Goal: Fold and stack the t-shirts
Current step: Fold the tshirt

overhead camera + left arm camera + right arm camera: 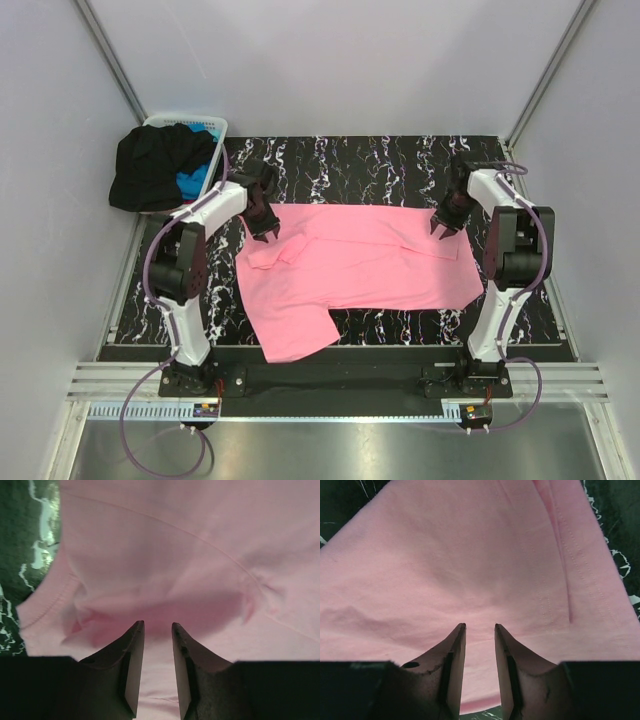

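Note:
A bright pink t-shirt (350, 262) lies spread across the black marbled table (380, 160), with one sleeve flap hanging toward the near edge. My left gripper (266, 233) hovers over the shirt's far left part, by a rumpled fold. In the left wrist view its jaws (158, 625) stand slightly apart over pink cloth (175, 555), with nothing pinched. My right gripper (443, 228) is over the shirt's far right corner. In the right wrist view its jaws (480, 626) are likewise apart above the hem (470, 555). A black t-shirt (150, 170) and a blue one (190, 183) lie bundled in the basket.
The white slotted basket (216, 126) stands off the table's far left corner, close behind the left arm. Grey walls close in both sides and the back. Bare table shows beyond the shirt and along its near edge (400, 325).

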Controlling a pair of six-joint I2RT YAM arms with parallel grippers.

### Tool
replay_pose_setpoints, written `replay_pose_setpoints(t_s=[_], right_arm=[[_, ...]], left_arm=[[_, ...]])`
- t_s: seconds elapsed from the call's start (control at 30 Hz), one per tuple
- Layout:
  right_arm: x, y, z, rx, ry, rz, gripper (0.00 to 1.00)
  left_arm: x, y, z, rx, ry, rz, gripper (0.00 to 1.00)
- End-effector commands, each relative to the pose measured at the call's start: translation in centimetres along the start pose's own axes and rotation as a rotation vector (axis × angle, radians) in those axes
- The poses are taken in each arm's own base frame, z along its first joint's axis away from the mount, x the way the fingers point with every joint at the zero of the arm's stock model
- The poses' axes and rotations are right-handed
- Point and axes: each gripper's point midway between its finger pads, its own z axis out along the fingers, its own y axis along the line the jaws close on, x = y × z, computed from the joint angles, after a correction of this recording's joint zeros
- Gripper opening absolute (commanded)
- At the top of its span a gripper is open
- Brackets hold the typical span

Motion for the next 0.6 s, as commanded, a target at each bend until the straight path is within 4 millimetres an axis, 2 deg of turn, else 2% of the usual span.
replay_pose_setpoints(t_s=[0.0, 0.03, 0.2, 0.3, 0.57], right_arm=[[0.0, 1.1, 0.2, -0.036, 0.017, -0.031, 0.37], [0.6, 1.9, 0.4, -0.036, 0.021, -0.056, 0.38], [0.4, 2.2, 0.2, -0.019, 0.025, -0.065, 0.39], [0.3, 2.2, 0.8, 0.004, 0.044, -0.074, 0.40], [-0.1, 2.8, 1.9, 0.026, 0.088, -0.080, 0.41]], left_arm=[[-1.2, 0.8, 0.2, -0.062, -0.017, -0.006, 0.33], [-1.3, 0.8, 0.4, -0.064, -0.012, -0.011, 0.33], [-1.8, -0.1, 1.6, -0.046, 0.044, -0.026, 0.33], [-1.8, 0.0, 2.9, -0.054, 0.090, -0.054, 0.32], [-4.1, 0.6, 3.2, -0.085, 0.086, -0.114, 0.32]])
